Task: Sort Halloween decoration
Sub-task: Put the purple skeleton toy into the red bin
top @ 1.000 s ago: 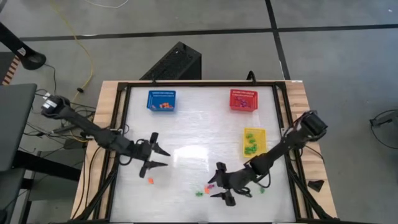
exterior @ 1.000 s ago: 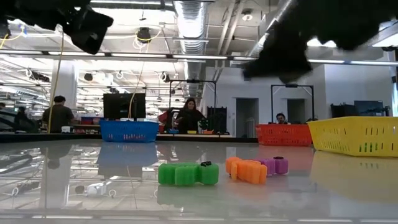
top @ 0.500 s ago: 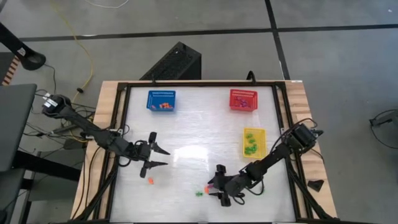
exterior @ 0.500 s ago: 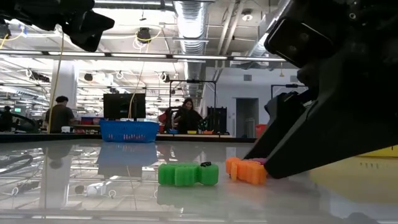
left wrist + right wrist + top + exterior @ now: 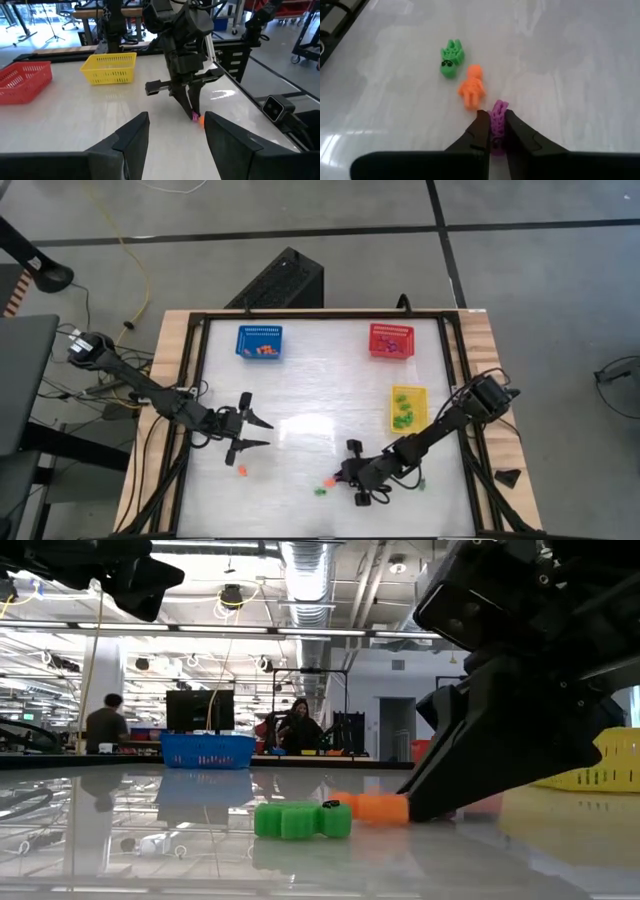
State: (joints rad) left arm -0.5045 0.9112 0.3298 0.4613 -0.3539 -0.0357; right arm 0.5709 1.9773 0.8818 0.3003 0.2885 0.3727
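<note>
Small Halloween trinkets lie near the table's front edge. A purple one sits between the fingers of my right gripper, which is shut on it. Just ahead of it lie an orange figure and a green one, both flat on the table. In the high view my right gripper stands at the front centre. My left gripper hovers open to the left, holding nothing. Another orange trinket lies below it. My right gripper pinches the purple trinket by its two long sides between its two fingers. The fingers slant down from the table's right and lie along the trinket. Its far end sticks out past the fingertips, and it rests on the table.
A blue basket stands at the far left, a red basket at the far right and a yellow basket at the right. A green trinket lies under my right arm. People show in the room beyond.
My right gripper has come down to the table, moved slightly toward the left edge, and shut on the purple trinket. The orange figure beside it has slid a little toward the left. My left gripper has kept still.
</note>
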